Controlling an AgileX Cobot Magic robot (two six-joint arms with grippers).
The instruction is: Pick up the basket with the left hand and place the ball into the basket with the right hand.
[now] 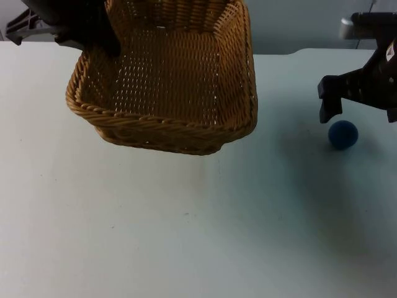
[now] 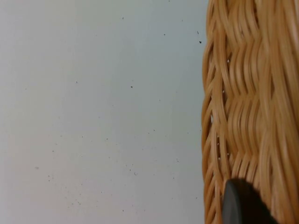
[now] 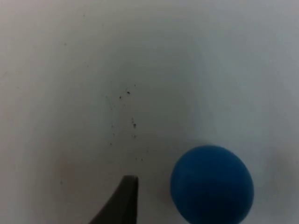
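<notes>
The woven wicker basket (image 1: 167, 81) hangs tilted above the table at the back left, its open side facing the camera. My left gripper (image 1: 99, 40) is shut on its far left rim. In the left wrist view the basket's woven wall (image 2: 247, 107) runs beside a black fingertip (image 2: 240, 205). A small blue ball (image 1: 343, 134) lies on the table at the right. My right gripper (image 1: 360, 115) hovers open just behind and above it. The right wrist view has the ball (image 3: 211, 184) close beside one fingertip (image 3: 122, 200), not touching.
The white table (image 1: 186, 236) spreads out below the basket and toward the front. The grey partition wall (image 1: 298, 25) closes off the back edge.
</notes>
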